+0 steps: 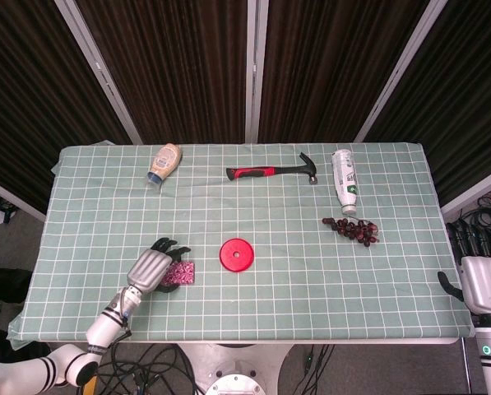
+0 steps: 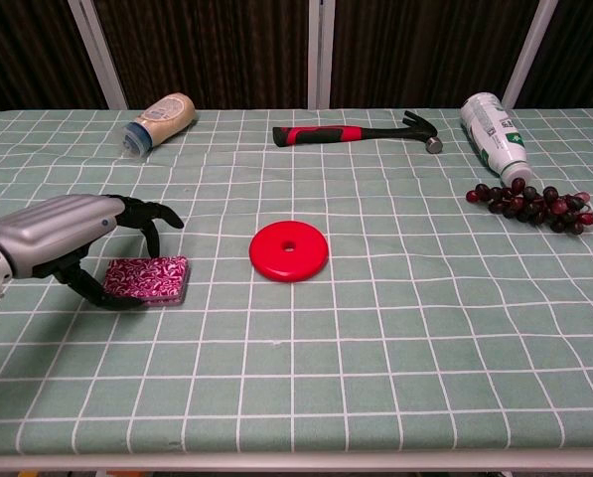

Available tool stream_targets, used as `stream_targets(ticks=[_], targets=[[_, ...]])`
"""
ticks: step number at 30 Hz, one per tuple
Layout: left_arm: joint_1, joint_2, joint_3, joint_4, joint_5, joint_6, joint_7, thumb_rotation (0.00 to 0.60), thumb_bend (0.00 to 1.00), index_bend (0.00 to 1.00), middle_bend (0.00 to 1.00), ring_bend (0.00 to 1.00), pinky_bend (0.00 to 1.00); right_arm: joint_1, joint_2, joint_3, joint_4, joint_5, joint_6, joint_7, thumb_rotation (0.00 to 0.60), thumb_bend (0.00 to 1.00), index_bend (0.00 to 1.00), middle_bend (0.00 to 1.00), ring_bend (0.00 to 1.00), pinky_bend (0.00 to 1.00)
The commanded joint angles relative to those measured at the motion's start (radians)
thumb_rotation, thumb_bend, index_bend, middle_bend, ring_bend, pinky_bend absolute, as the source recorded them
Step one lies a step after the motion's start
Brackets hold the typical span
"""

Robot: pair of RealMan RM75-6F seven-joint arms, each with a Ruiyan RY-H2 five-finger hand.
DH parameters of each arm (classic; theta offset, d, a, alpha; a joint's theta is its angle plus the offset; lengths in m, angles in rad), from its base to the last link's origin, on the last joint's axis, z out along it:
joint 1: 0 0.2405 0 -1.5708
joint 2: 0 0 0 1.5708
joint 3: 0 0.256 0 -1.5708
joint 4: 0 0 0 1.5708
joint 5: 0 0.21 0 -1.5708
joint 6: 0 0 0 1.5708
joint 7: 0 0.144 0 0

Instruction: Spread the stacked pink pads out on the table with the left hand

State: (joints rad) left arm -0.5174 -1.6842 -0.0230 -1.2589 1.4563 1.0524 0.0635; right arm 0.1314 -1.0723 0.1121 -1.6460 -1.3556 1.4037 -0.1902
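Note:
The stack of pink patterned pads (image 2: 149, 277) lies on the green checked table at the front left, also seen as the pads (image 1: 180, 273) in the head view. My left hand (image 2: 66, 238) arches over the stack's left part. Its thumb reaches the near left corner and its fingertips (image 2: 153, 227) come down at the far edge, so it grips the stack. The same left hand (image 1: 150, 267) covers the stack's left side from above. My right hand (image 1: 481, 282) hangs off the table's right edge, fingers apart, holding nothing.
A red disc (image 2: 289, 250) lies just right of the pads. At the back are a sauce bottle (image 2: 159, 120), a hammer (image 2: 356, 131) and a white bottle (image 2: 493, 132). A bunch of dark grapes (image 2: 530, 206) sits at the right.

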Motion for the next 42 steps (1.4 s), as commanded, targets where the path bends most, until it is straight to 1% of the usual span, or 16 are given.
stream_targets(ticks=[1,9,14,18,20,25,31,34,36,40,42], targets=[[0.001,0.002,0.0,-0.003,0.0,0.003,0.0,0.6,0.26,0.21,0.45,0.14,0.12,0.0,0.0,0.0,0.001,0.0,0.001,0.001,0.6,0.2,0.0,0.0,0.0,0.0],[-0.002,0.027,-0.011,-0.027,-0.003,0.014,0.007,0.6,0.27,0.21,0.47,0.14,0.12,0.0,0.0,0.001,-0.001,0.0,0.001,-0.001,0.6,0.2,0.0,0.0,0.0,0.0],[-0.008,0.054,-0.037,-0.039,-0.02,0.021,0.002,0.6,0.27,0.21,0.47,0.14,0.12,0.002,-0.001,0.001,-0.004,-0.001,0.001,-0.005,0.6,0.2,0.0,0.0,0.0,0.0],[-0.018,0.069,-0.066,-0.027,-0.04,0.019,-0.022,0.6,0.27,0.21,0.47,0.15,0.12,0.003,0.0,0.002,-0.008,-0.002,0.003,-0.01,0.6,0.2,0.0,0.0,0.0,0.0],[-0.024,0.071,-0.084,-0.004,-0.056,0.012,-0.045,0.6,0.27,0.21,0.48,0.16,0.12,0.004,0.0,0.003,-0.01,-0.001,0.003,-0.013,0.6,0.2,0.0,0.0,0.0,0.0],[-0.042,0.058,-0.102,0.085,-0.078,-0.017,-0.099,0.6,0.27,0.22,0.48,0.16,0.12,0.004,0.001,0.002,-0.017,0.001,0.004,-0.024,0.6,0.2,0.0,0.0,0.0,0.0],[-0.053,0.015,-0.097,0.221,-0.083,-0.045,-0.161,0.6,0.27,0.22,0.49,0.17,0.12,0.003,0.002,0.001,-0.026,-0.001,0.008,-0.038,0.6,0.2,0.0,0.0,0.0,0.0],[-0.053,-0.005,-0.09,0.266,-0.079,-0.05,-0.197,0.6,0.27,0.22,0.5,0.17,0.12,0.003,0.003,0.001,-0.029,-0.001,0.011,-0.041,0.6,0.2,0.0,0.0,0.0,0.0],[-0.052,-0.013,-0.086,0.284,-0.072,-0.048,-0.219,0.6,0.27,0.21,0.47,0.17,0.12,0.003,0.003,0.002,-0.031,-0.001,0.011,-0.043,0.6,0.2,0.0,0.0,0.0,0.0],[-0.054,-0.013,-0.069,0.306,-0.051,-0.052,-0.262,0.6,0.21,0.16,0.34,0.14,0.12,0.004,0.003,0.0,-0.03,-0.014,0.015,-0.037,0.6,0.2,0.0,0.0,0.0,0.0],[-0.054,-0.013,-0.067,0.311,-0.05,-0.053,-0.266,0.6,0.18,0.15,0.3,0.14,0.12,0.003,0.002,-0.001,-0.027,-0.021,0.019,-0.032,0.6,0.2,0.0,0.0,0.0,0.0]])
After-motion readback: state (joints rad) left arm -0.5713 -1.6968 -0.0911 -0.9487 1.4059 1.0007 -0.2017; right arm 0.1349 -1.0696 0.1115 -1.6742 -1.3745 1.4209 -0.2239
